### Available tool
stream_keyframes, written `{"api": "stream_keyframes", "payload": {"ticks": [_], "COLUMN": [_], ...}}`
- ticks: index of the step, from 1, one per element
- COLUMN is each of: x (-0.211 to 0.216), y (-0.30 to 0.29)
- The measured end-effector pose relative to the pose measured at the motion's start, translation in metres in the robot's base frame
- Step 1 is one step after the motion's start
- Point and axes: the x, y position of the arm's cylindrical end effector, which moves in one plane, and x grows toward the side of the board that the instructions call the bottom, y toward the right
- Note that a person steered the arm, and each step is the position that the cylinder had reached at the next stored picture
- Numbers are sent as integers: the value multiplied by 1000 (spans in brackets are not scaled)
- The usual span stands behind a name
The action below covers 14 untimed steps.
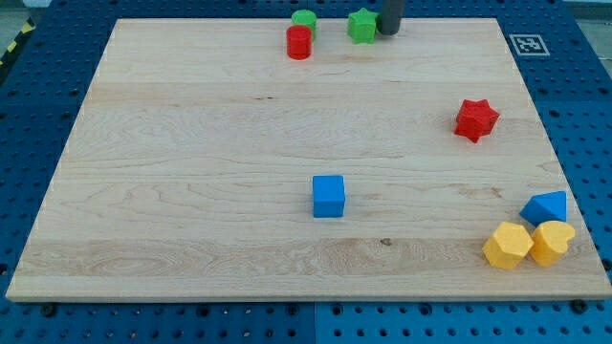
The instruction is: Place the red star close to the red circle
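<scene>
Nearest, at the view's bottom right, two yellow blocks [528, 244] sit by a blue block [545, 206]; a blue cube [328, 196] lies mid-board. The red star [476, 119] sits untouched at the right, well apart from the red circle [299, 43] at the top. My tip [388, 32], a bare rod holding nothing, seems to touch the green star [362, 26]. Approach step: I judge it must circle to the star's right and push left-upward.

You have bright, even overhead light on the pale wooden tabletop [191, 191]; shadows beneath the blocks are faint, focus is sharp, and there's no glare.
</scene>
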Motion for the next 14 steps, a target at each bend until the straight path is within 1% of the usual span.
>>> {"api": "stream_keyframes", "payload": {"ticks": [1,2,3,4,5,6,7,8,9,10,11,12,14], "x": [0,0,0,8,43,108,181,230,214,149,106,112,87], "y": [-42,-68,-50,25,100,157,191,181,114,39,-7,-7,-22]}}
